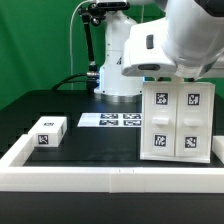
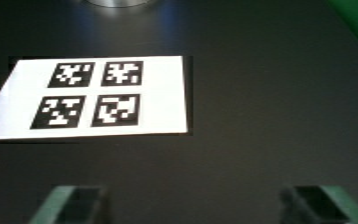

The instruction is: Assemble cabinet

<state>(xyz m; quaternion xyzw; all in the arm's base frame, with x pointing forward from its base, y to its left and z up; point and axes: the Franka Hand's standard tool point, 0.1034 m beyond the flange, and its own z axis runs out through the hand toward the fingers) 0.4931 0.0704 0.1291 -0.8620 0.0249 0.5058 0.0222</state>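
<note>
- The arm [image 1: 185, 40] fills the upper part of the exterior view's right. It is close to the lens, blurred and cut off by the frame.
- The hand [image 2: 194, 205] can be made out in the exterior view. The wrist view shows it too.
- In the wrist view, only the two fingertips [image 2: 66, 203] show, soft and cut off at the frame edge. They stand wide apart, so the hand is released, with bare dark worktop [image 2: 247, 160] between them.
- The cabinet body [image 1: 178, 122] stands upright on the exterior view's right, its tagged face toward the camera. Four tags are readable on it.
- The arm's housing is just above the cabinet body's top edge; they do not touch.
- Its foot sits just behind the front border wall [image 1: 110, 178], and its far side is out of sight.
- A small panel block [image 1: 48, 131] lies on the exterior view's left, near the left-hand wall. It is well apart from the cabinet body and has one tag facing the camera.
- The marker board [image 2: 91, 95] lies flat between the two, further back.
- A pale round shape [image 2: 123, 3] at the wrist frame's edge is cut off and cannot be identified.
- Open worktop runs between the block and the cabinet body, in front of the marker board. The wall hems in the front and left edges.
</note>
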